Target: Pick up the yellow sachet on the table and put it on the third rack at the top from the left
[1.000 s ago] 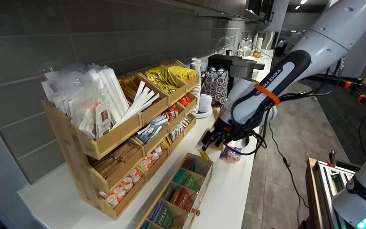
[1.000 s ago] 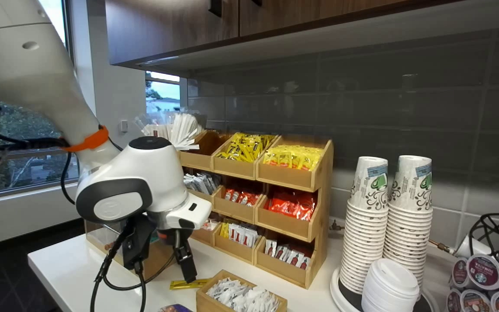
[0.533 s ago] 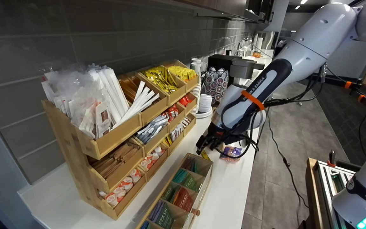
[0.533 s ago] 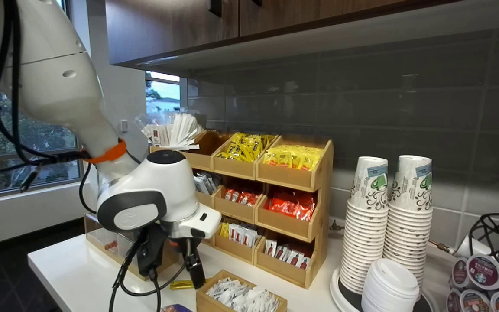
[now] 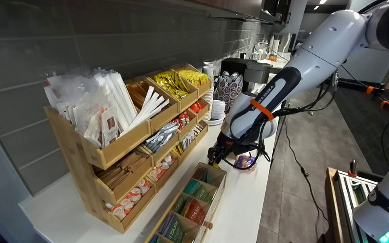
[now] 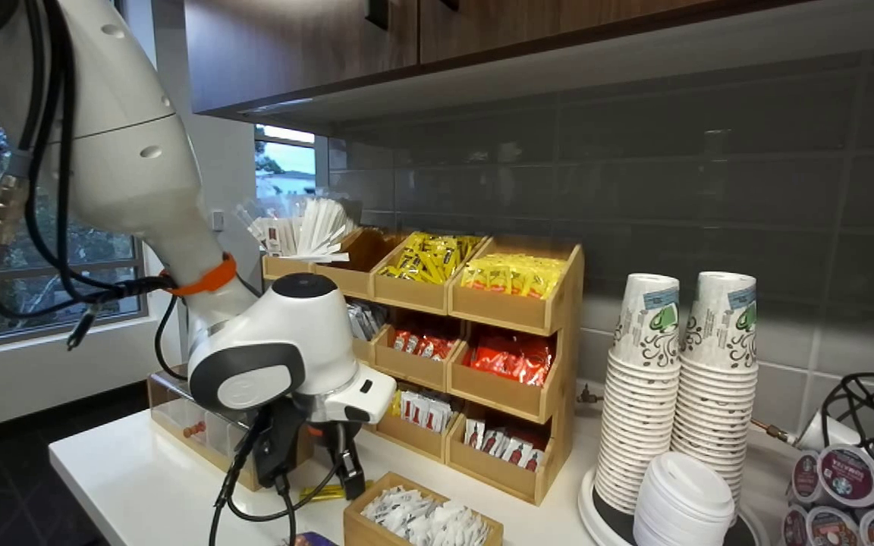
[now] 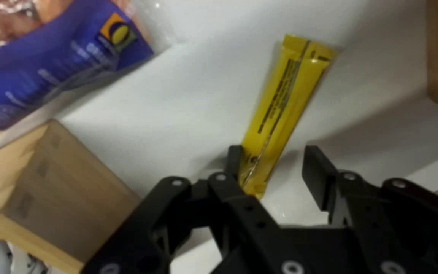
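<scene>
Countertop (image 5: 241, 202): tea box (image 6: 213, 447) and packet box (image 7: 70, 194) flank the yellow sachet (image 7: 280, 118).

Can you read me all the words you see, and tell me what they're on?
"STASH": on the red packet and green packets.
"EMIKA": on the robot arm; an orange band partly covers the word before.
"FRANK": on the robot base, cut off by the picture's edge.
Too small or blurred to read: yellow sachet, blue bag, paper cups, coffee pods, rack packets.
</scene>
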`<state>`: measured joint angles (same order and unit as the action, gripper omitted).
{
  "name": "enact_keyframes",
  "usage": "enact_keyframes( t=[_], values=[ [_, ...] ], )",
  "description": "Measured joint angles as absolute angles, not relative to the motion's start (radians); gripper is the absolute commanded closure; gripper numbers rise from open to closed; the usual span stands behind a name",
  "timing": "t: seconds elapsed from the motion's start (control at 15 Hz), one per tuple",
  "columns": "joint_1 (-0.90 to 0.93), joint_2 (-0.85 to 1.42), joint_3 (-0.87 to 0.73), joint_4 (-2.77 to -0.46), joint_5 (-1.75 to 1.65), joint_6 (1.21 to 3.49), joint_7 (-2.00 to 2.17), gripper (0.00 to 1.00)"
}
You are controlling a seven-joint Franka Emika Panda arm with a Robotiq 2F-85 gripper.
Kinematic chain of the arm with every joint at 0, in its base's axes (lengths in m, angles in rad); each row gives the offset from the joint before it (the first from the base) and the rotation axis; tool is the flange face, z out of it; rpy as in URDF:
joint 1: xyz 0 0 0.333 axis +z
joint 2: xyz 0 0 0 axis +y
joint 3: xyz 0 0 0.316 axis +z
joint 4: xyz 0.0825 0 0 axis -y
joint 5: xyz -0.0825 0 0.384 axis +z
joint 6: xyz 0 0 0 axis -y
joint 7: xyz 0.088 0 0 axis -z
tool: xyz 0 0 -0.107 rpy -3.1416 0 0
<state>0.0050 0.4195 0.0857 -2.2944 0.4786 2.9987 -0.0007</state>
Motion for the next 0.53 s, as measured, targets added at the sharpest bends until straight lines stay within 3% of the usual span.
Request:
enact_keyframes(
  t=[0.13, 0.53],
  values=[
    [-0.002, 0.424, 0.085, -2.291, 0.446, 2.999, 0.01, 0.99],
    [-0.012, 0.428, 0.085, -2.28, 0.365, 2.999, 0.05, 1.0]
  ],
)
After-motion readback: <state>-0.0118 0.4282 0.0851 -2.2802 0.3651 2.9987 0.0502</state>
